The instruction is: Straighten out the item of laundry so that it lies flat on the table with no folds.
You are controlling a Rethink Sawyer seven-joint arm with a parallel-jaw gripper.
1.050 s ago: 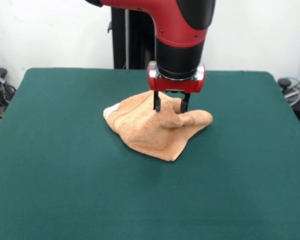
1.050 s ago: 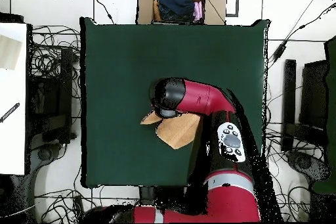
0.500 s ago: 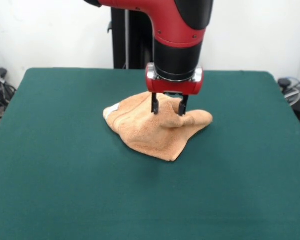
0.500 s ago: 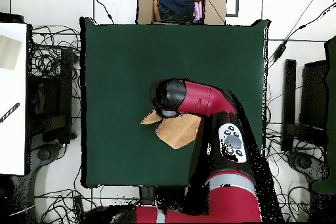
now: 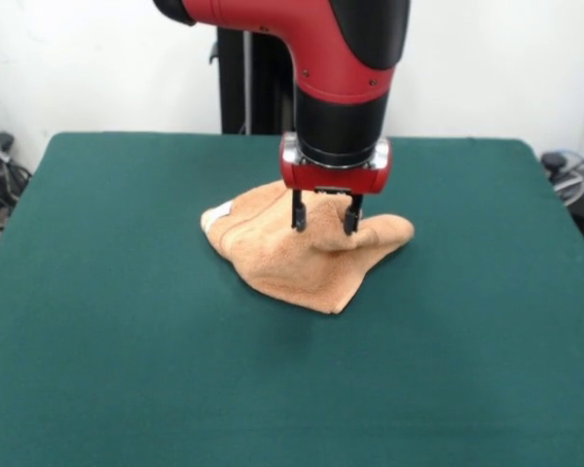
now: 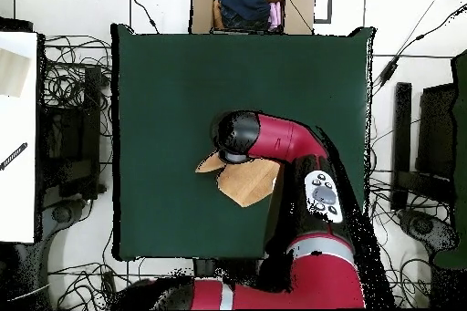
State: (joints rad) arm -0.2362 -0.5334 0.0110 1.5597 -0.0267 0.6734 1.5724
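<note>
Hovering over a rumpled towel, mid-tabletop.
Dark green tabletop point(image 5: 117, 321) carries a peach-orange terry towel point(image 5: 292, 258) near its middle, bunched, with a raised fold toward one corner and a small white label point(image 5: 223, 208) at its edge. Pincer point(image 5: 324, 215) hangs just above the fold, fingers parted, gripping nothing.

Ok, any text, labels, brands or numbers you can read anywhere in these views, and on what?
None can be read.
Towel: its small white label is too small to show any print.
Arm's button panel in the overhead view: round controls only, any markings too small to read.
</note>
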